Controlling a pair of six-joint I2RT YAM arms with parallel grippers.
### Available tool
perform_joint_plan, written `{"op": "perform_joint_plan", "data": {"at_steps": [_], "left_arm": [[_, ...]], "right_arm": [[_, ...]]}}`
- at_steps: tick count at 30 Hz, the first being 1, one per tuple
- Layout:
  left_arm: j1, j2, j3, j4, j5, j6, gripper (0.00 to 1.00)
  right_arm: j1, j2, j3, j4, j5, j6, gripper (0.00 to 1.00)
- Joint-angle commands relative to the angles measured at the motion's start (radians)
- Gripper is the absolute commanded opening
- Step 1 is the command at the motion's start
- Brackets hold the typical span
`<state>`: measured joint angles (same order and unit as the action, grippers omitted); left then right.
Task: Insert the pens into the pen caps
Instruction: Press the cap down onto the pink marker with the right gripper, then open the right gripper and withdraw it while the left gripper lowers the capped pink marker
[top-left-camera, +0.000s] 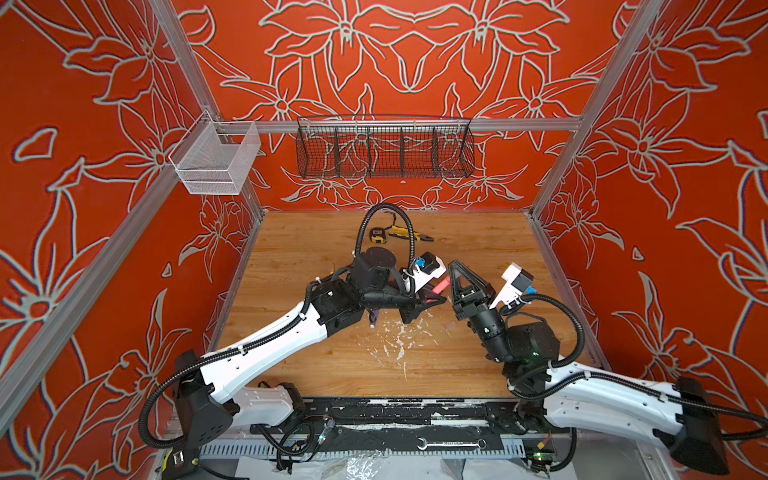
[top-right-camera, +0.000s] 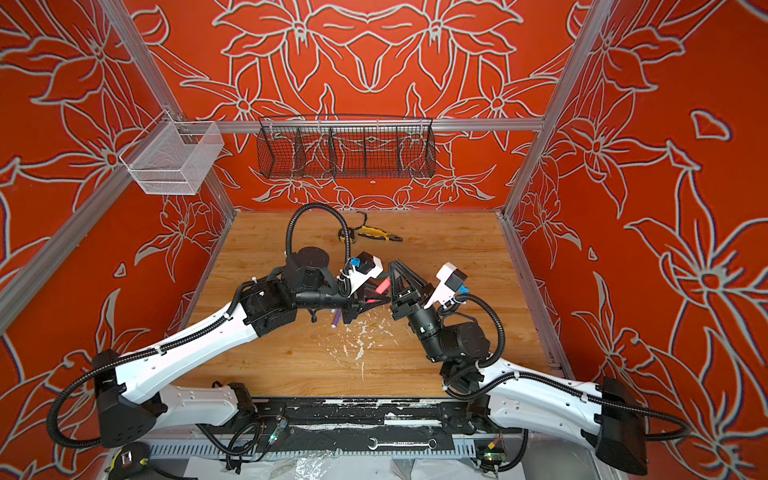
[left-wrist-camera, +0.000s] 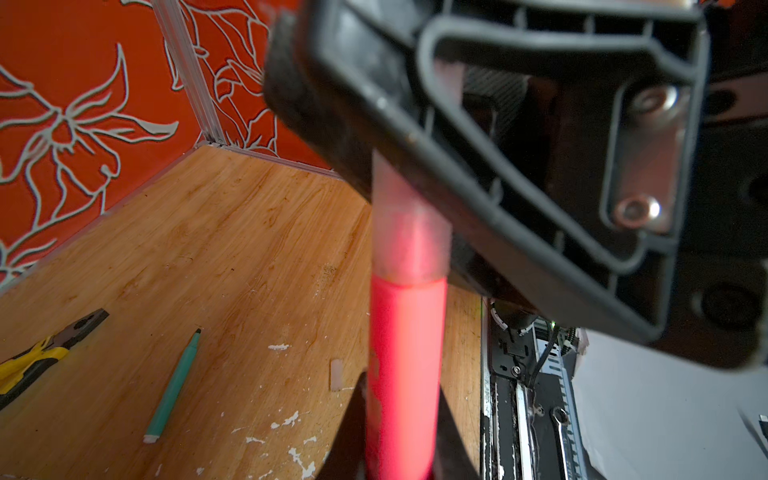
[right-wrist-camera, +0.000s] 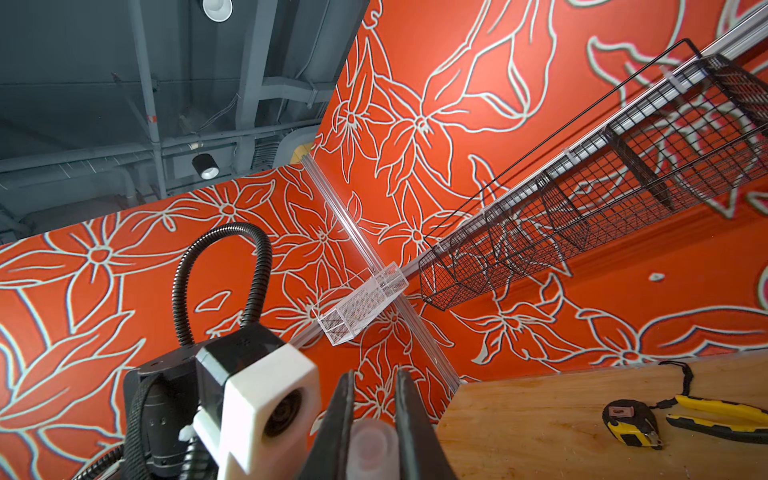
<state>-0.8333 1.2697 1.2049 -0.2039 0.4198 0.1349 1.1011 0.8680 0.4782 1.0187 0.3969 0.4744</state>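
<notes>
The enclosure is walled with red panels (top-left-camera: 83, 124) printed with grey flower outlines and framed in aluminium rails (top-left-camera: 374, 125). At the upper left of both top views, a white mesh basket (top-left-camera: 216, 164) hangs from the rail. A black wire basket (top-left-camera: 384, 151) with dividers hangs at upper centre. The counter (top-left-camera: 478, 365) is wood-grain board, and white flecks (top-left-camera: 399, 338) mark its centre. A purple pen (top-left-camera: 375, 319) shows just below the left arm's wrist. A tape measure (top-left-camera: 377, 235) and yellow-and-black pliers (top-left-camera: 411, 233) lie near the counter's far edge. At centre frame, the left gripper (top-left-camera: 434, 298) has its fingers closed on the pink-red pen (top-left-camera: 441, 286). Just to its right, the right gripper (top-left-camera: 456, 266) has its fingers clamped on a translucent pen cap (right-wrist-camera: 372, 444). In the left wrist view, that cap sits over the pen's end. The same view shows a green pen (left-wrist-camera: 174, 382) and a loose cap (left-wrist-camera: 336, 374) lying on the counter.
</notes>
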Motion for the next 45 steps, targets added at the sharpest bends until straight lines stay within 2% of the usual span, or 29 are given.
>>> {"op": "perform_joint_plan", "data": {"at_steps": [1, 4, 10, 13, 19, 22, 26, 30, 34, 38, 41, 43, 45], "left_arm": [[0.074, 0.031, 0.168, 0.510, -0.355, -0.087, 0.00], [0.101, 0.043, 0.207, 0.479, -0.374, -0.119, 0.00], [0.195, 0.040, 0.201, 0.529, -0.375, -0.231, 0.00], [0.212, 0.034, 0.170, 0.572, -0.380, -0.241, 0.00], [0.212, 0.002, 0.093, 0.634, -0.405, -0.222, 0.00], [0.212, -0.047, 0.008, 0.714, -0.430, -0.196, 0.00], [0.211, -0.109, -0.065, 0.697, -0.445, -0.169, 0.00], [0.210, -0.159, -0.165, 0.589, -0.397, -0.167, 0.00], [0.211, -0.198, -0.300, 0.443, -0.429, -0.247, 0.00], [0.212, -0.191, -0.420, 0.298, -0.534, -0.395, 0.00], [0.212, -0.143, -0.489, 0.210, -0.611, -0.506, 0.00], [0.214, -0.082, -0.521, 0.168, -0.631, -0.565, 0.00], [0.215, -0.012, -0.517, 0.116, -0.656, -0.613, 0.00]], "right_arm": [[0.150, 0.048, -0.108, -0.219, -0.426, 0.055, 0.00], [0.155, 0.053, -0.119, -0.164, -0.507, 0.033, 0.00], [0.161, 0.118, -0.107, -0.088, -0.640, 0.029, 0.00], [0.171, 0.154, -0.083, -0.052, -0.718, 0.016, 0.00], [0.192, 0.165, -0.045, -0.125, -0.689, -0.032, 0.00], [0.197, 0.134, -0.038, -0.215, -0.592, -0.047, 0.00], [0.196, 0.061, -0.026, -0.354, -0.460, -0.065, 0.00], [0.195, -0.049, -0.008, -0.542, -0.270, -0.088, 0.38], [0.194, -0.153, 0.066, -0.792, -0.034, -0.123, 0.60], [0.184, -0.208, 0.122, -0.948, 0.154, -0.235, 0.72], [0.152, -0.230, 0.150, -1.062, 0.341, -0.310, 0.78], [0.102, -0.261, 0.124, -1.083, 0.457, -0.357, 0.81], [0.021, -0.305, 0.081, -1.100, 0.492, -0.364, 0.84]]}}
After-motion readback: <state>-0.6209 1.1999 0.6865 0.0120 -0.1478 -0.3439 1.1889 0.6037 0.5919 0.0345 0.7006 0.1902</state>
